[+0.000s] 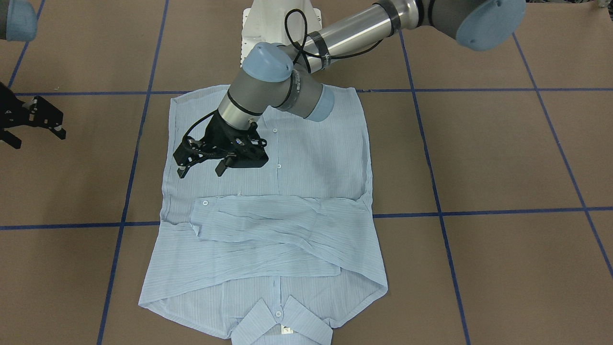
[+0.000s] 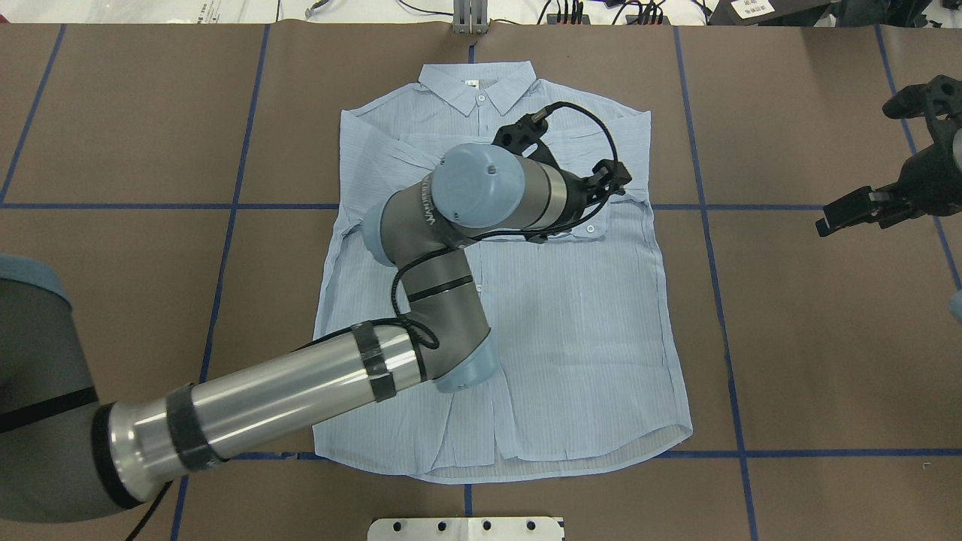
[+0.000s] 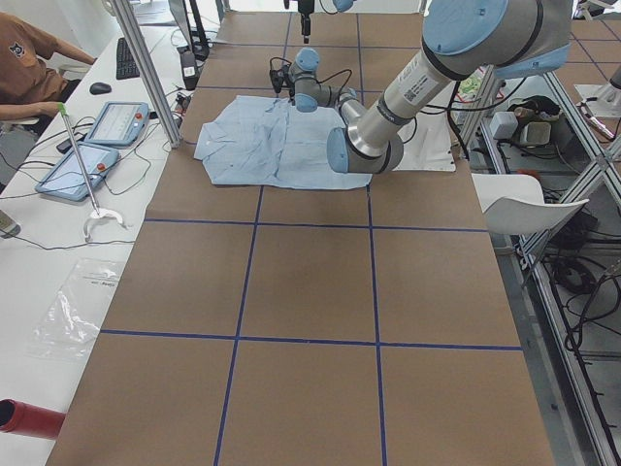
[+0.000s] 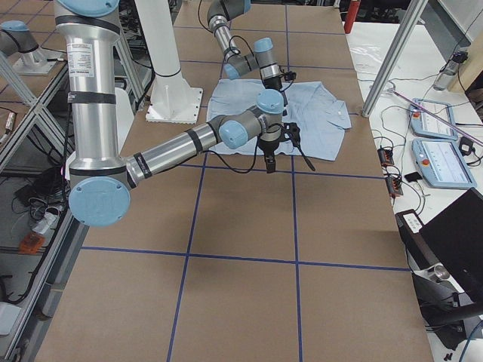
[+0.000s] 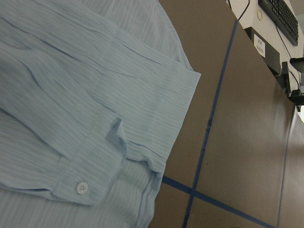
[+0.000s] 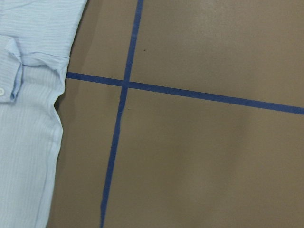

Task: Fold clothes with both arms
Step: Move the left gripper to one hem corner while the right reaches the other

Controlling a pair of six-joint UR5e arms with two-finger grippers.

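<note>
The light blue striped shirt [image 1: 311, 167] lies flat on the brown table, button side up, its collar [image 1: 280, 326] away from the robot. Both sleeves are folded across the chest, and one buttoned cuff [image 1: 206, 203] lies on top. My left gripper [image 1: 201, 170] hovers over the shirt's body near its edge, open and empty. In the overhead view my left arm [image 2: 481, 203] hides most of it. The left wrist view shows the cuff and the shirt's edge [image 5: 95, 95]. My right gripper [image 1: 37, 138] is open and empty over bare table, well off the shirt's side [image 6: 28, 142].
Blue tape lines [image 1: 479, 213] divide the brown table into squares. The white pedestal base [image 2: 466, 530] stands at the robot's side of the shirt. In the exterior left view an operator [image 3: 29, 68] and tablets [image 3: 82, 165] are beyond the table's left edge.
</note>
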